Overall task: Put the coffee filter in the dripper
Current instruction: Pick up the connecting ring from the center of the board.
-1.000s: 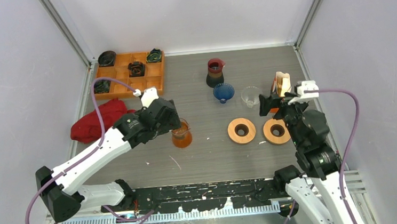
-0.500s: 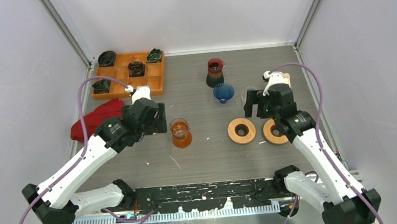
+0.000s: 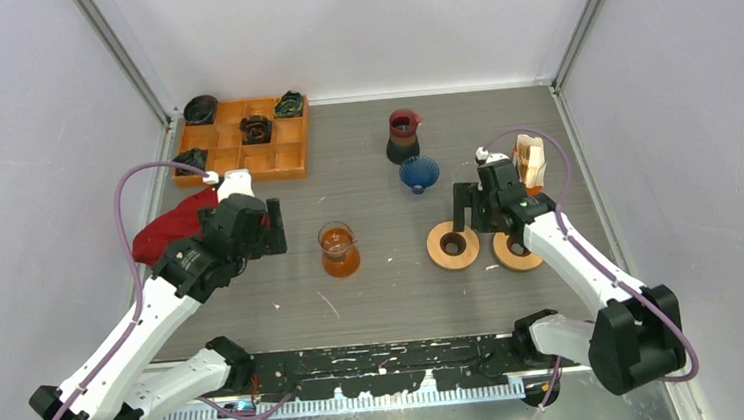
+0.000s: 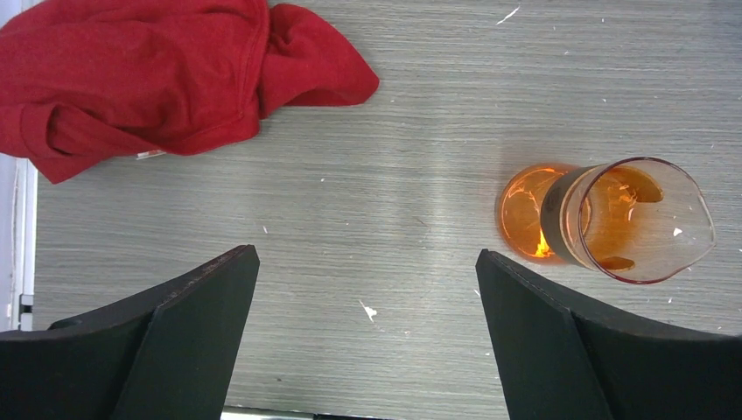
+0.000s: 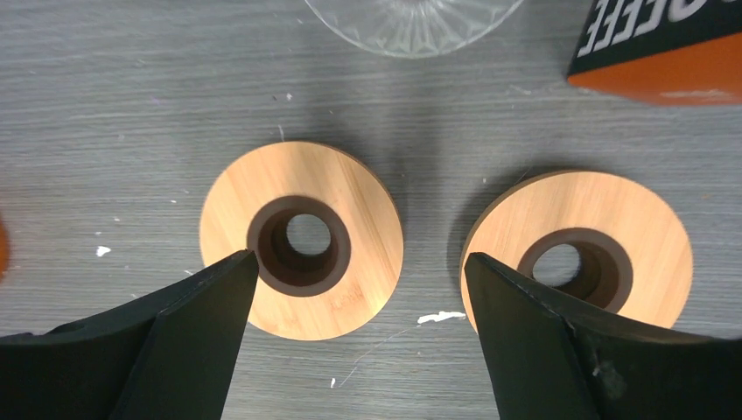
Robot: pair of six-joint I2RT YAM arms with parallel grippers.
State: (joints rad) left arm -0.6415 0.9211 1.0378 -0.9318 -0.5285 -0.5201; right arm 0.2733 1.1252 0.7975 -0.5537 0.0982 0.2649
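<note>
Wooden rings (image 5: 234, 203) x2 below wide-open right gripper (image 5: 360, 262); left gripper (image 4: 367, 254) also wide, nr 1 amber beaker (image 4: 612, 219).

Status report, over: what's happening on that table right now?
Left end effector open, near amber carafe. Right end effector open, above wooden rings. Filter box untouched.

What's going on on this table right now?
The left gripper hangs open over the table, between the orange glass carafe and the red cloth. The right gripper hangs open above the two wooden rings. Neither holds anything. The coffee filter box and blue dripper stand farther back.
</note>
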